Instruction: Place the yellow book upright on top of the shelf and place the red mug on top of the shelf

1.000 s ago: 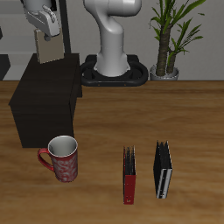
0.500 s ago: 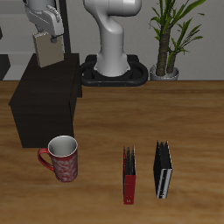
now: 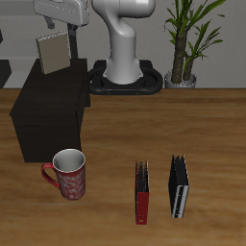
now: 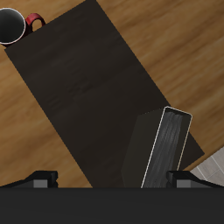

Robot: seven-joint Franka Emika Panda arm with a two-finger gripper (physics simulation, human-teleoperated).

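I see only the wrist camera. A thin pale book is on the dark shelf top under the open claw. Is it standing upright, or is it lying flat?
Observer: The exterior view shows the yellow book standing upright on top of the shelf.
Operator: Of the red mug I see only a part. Where does it stand?
Observer: The red mug stands upright on the table, just in front of the shelf, not yet on it.
Operator: Is anything else on the table?
Observer: A red book and a black striped book stand side by side near the table's front edge, apart from the mug.
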